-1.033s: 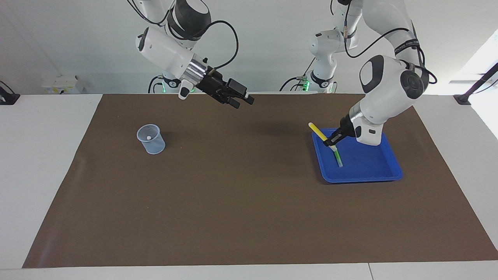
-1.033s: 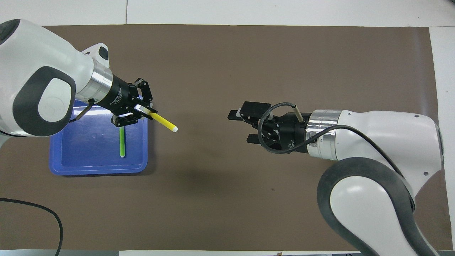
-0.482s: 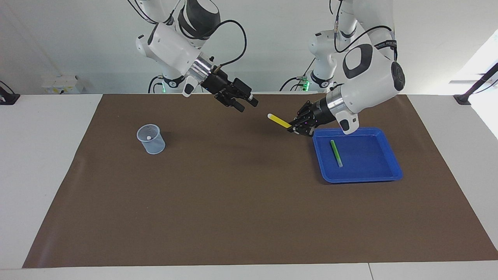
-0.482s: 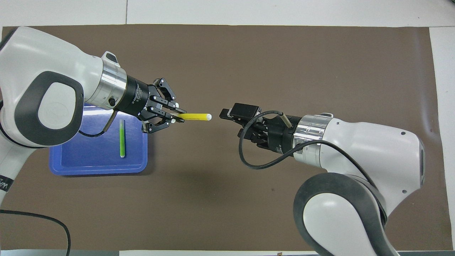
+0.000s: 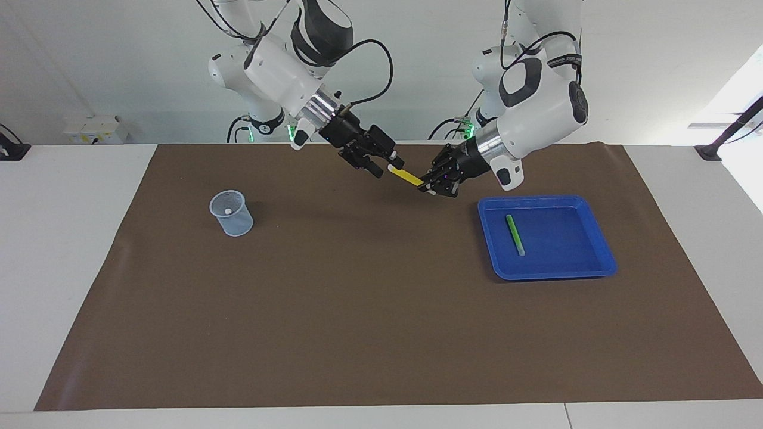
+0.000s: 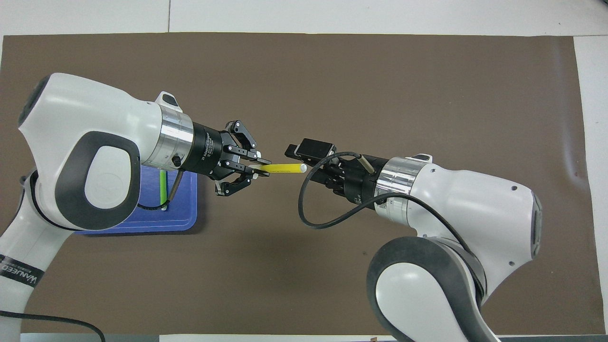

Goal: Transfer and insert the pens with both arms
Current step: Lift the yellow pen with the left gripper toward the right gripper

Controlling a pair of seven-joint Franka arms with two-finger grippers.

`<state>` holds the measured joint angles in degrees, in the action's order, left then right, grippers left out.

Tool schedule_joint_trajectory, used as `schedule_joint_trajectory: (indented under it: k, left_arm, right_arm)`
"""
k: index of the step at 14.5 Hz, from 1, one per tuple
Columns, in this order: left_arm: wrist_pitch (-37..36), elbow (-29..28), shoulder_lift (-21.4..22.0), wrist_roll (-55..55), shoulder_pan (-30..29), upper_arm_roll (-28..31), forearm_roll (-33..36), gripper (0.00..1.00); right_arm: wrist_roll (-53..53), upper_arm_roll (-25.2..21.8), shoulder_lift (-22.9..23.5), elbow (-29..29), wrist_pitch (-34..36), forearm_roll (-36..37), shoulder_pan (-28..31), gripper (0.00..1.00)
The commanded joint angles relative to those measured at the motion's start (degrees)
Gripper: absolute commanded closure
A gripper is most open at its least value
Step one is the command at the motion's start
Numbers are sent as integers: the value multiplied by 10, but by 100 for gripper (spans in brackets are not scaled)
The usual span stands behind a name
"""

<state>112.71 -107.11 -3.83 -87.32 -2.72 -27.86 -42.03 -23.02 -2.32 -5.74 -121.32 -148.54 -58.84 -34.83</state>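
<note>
Above the brown surface (image 5: 357,310), the left hand (image 5: 428,186) pinches the yellow pen (image 5: 407,175), its pale tip between the right hand's (image 5: 384,166) spread fingers (image 6: 290,151); the green pen (image 5: 515,235) lies in the blue tray (image 5: 602,262).

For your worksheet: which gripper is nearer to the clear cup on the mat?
Right. The right gripper hangs over the mat's middle, on the clear cup's side; the left gripper, holding the yellow pen, is nearer the blue tray.

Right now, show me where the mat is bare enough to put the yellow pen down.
The brown mat is bare between the cup and the blue tray, and along its edge farthest from the robots. It is crowded over the middle strip nearest the robots, where the left gripper holds the yellow pen up to the open right gripper. A green pen lies in the tray.
</note>
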Motion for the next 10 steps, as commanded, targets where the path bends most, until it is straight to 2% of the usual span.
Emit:
schedule_joint_trajectory:
  k: [1, 5, 8, 9, 10]
  left_arm:
    - [29, -32, 24, -5, 12, 6, -22, 100]
    - [30, -32, 25, -5, 12, 6, -24, 100]
    - [30, -32, 25, -5, 11, 6, -32, 100]
    - [30, -32, 25, -5, 10, 6, -33, 100]
    - [31, -32, 25, -5, 9, 6, -38, 100]
  right_arm:
    - [12, 3, 12, 19, -11, -13, -1, 24]
    - [13, 3, 12, 19, -10, -12, -2, 31]
    - [15, 2, 11, 18, -9, -13, -1, 40]
    - [16, 3, 11, 18, -10, -12, -1, 50]
    - [16, 3, 11, 18, -10, -13, -2, 71]
